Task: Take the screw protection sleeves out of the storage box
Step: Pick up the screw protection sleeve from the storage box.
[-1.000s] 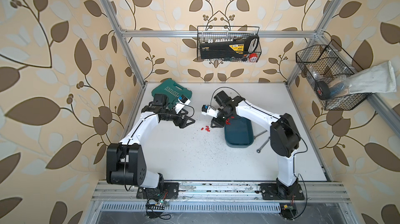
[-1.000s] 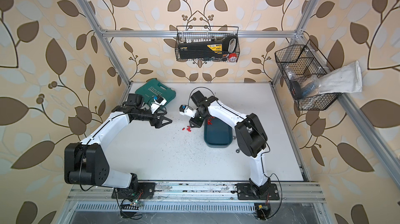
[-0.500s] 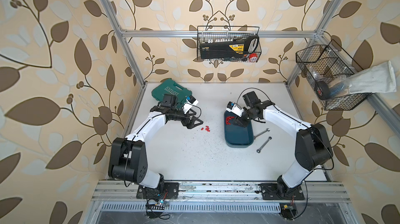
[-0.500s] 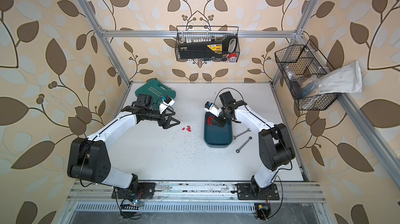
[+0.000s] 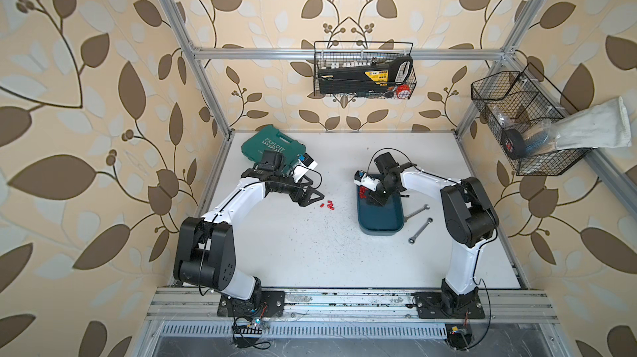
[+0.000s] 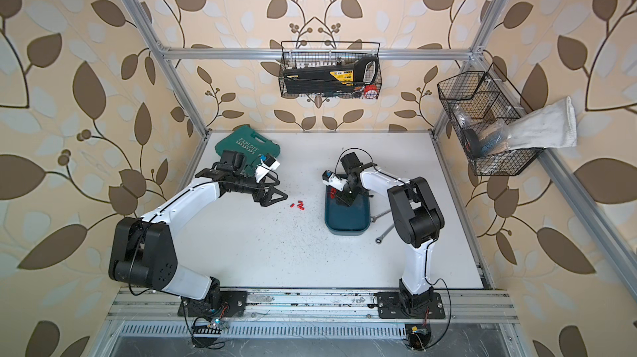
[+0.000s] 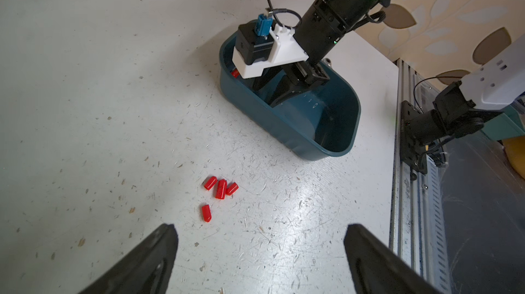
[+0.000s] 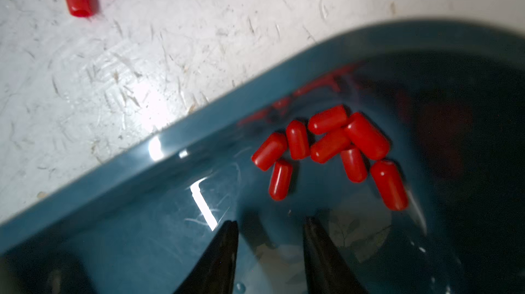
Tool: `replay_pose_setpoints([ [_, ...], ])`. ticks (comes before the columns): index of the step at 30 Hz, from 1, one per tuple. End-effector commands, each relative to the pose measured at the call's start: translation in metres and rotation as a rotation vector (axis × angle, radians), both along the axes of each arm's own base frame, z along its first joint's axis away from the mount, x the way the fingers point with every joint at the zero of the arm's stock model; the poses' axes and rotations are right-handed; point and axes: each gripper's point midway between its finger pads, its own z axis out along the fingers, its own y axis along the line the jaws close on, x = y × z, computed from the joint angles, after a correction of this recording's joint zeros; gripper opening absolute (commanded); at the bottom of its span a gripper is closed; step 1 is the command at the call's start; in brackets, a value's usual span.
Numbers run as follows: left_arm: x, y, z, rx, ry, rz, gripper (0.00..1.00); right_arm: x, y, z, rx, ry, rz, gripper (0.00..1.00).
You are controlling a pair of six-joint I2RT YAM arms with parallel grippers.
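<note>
We've got the storage box (image 5: 379, 222) right of centre in both top views; right gripper (image 8: 270, 223) inside, jaws slightly parted, empty; left gripper (image 7: 260, 226) spread wide; screw protection sleeves (image 8: 329, 145) clustered in the box, four outside.

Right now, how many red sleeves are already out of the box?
4 sleeves, all on the table between the left gripper and the storage box: three bunched together, one apart, nearer the gripper. Any beneath that gripper would be hidden.
</note>
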Motion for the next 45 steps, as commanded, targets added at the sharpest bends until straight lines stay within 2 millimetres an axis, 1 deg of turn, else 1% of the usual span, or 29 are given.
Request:
replay_pose_setpoints([
  [1,0.001,0.0,0.009,-0.003,-0.024,-0.009,0.97,0.01,0.005,-0.001,-0.01,-0.025,0.017,0.41],
  [5,0.001,0.0,0.01,-0.002,-0.024,-0.009,0.97,0.01,0.006,-0.007,-0.019,-0.018,0.022,0.41],
  [14,0.001,0.001,0.01,0.006,-0.024,-0.009,0.97,0.006,0.007,-0.018,-0.035,0.002,0.03,0.3],
  [22,0.001,0.001,0.01,0.011,-0.025,-0.008,0.96,0.007,0.007,-0.019,-0.039,-0.003,0.035,0.24],
  [27,0.001,0.002,0.011,0.012,-0.027,-0.008,0.96,0.008,0.005,-0.02,-0.05,-0.008,0.037,0.16],
  [30,0.001,0.002,0.01,0.015,-0.026,-0.007,0.96,0.007,0.003,-0.018,-0.056,-0.013,0.04,0.09],
  [33,0.0,0.002,0.01,0.017,-0.028,-0.008,0.96,0.007,0.001,-0.011,-0.066,-0.03,0.047,0.04],
  [35,0.0,0.002,0.011,0.019,-0.034,-0.009,0.96,0.008,-0.002,-0.003,-0.072,-0.051,0.051,0.01],
  [37,0.0,0.003,0.013,0.021,-0.042,-0.009,0.96,0.008,-0.004,0.006,-0.076,-0.071,0.055,0.0],
  [41,-0.001,0.003,0.013,0.024,-0.049,-0.012,0.97,0.002,-0.009,0.033,-0.069,-0.103,0.07,0.0],
  [43,-0.001,0.003,0.012,0.024,-0.058,-0.017,0.97,-0.005,-0.006,0.049,-0.041,-0.109,0.089,0.0],
  [45,-0.001,0.004,0.009,0.029,-0.066,-0.019,0.99,-0.013,0.001,0.068,0.014,-0.108,0.112,0.0],
])
